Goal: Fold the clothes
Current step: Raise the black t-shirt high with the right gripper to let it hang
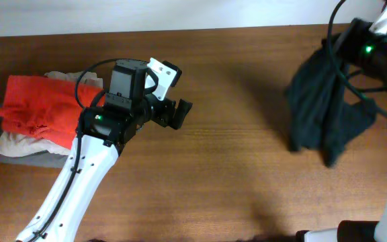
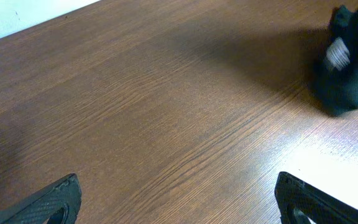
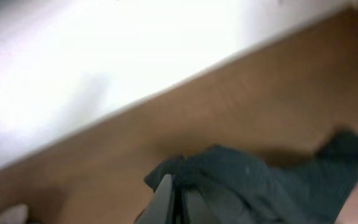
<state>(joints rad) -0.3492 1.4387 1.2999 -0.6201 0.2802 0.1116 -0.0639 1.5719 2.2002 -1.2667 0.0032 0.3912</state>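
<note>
Well, the black garment (image 1: 318,111) hangs bunched and crumpled from the right gripper (image 3: 171,198), whose jaws pinch its fabric; the left gripper (image 2: 179,202) gapes wide.

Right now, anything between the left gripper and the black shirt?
No. Only bare table between the left gripper and the black shirt; overhead view shows it, left wrist view agrees.

Bright, even light, soft shadows on the table (image 1: 247,168), glare and blur in the right wrist view.
</note>
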